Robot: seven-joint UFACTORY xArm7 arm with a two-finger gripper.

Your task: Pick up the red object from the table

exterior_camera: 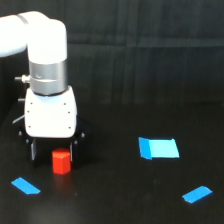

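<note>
Red object (61,161) is sitting on the table (115,200), a small faceted block with a bright, slightly glossy red-orange skin, its flat top catching a little light and its angled sides showing darker. It is standing upright low on the exterior view's left, directly beneath the tool (54,148), whose dark fingers (33,148) are hanging down on either side of the block's upper part; whether they are touching it or merely flanking it I cannot tell, and the tool is looking partly open around the block rather than clamped. Above them a smooth white boxy housing with rounded corners is joining a brushed metal ring and a glossy white cylindrical arm (46,35). The table is looking matte black and even. Three pieces of flat blue tape are lying on it: a narrow strip (25,186) near the block, a wider creased rectangle (158,148) well apart toward the exterior view's right, and a slanted strip (197,194) beyond that.
</note>
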